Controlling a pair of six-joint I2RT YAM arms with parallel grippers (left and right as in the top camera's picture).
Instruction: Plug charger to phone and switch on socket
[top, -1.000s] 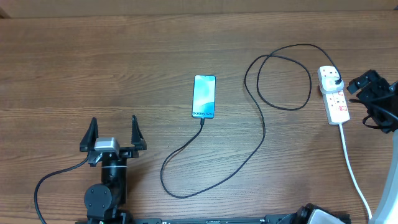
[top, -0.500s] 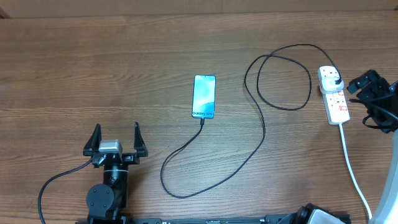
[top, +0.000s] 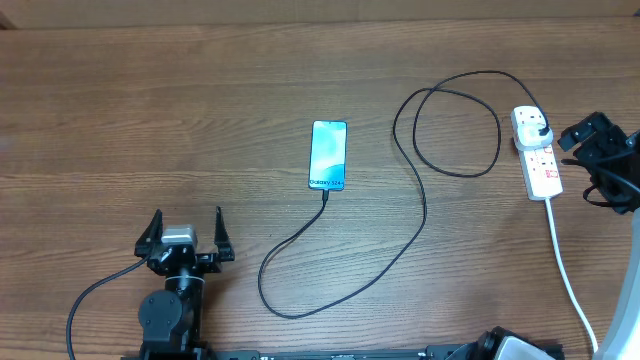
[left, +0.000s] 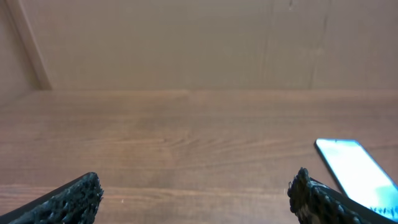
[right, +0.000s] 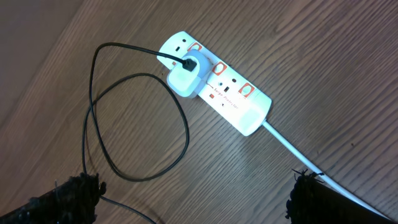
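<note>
Charger (top: 425, 212) — one end in phone (top: 328, 155), other in socket (top: 543, 172)

One phone (top: 328, 155), one black charger cable (top: 425, 215), one white socket strip (top: 537, 160) carrying what look like three red-marked switches (right: 221, 65), one white plug (right: 186, 78) seated in it and one white cord (top: 565, 265), all on one table (top: 150, 100); two tools, the left tool (top: 187, 222) and the right tool (right: 194, 196)

The wooden table (top: 150, 100) bears the phone (top: 328, 155), charger (top: 425, 205) and socket (top: 540, 162).
</note>
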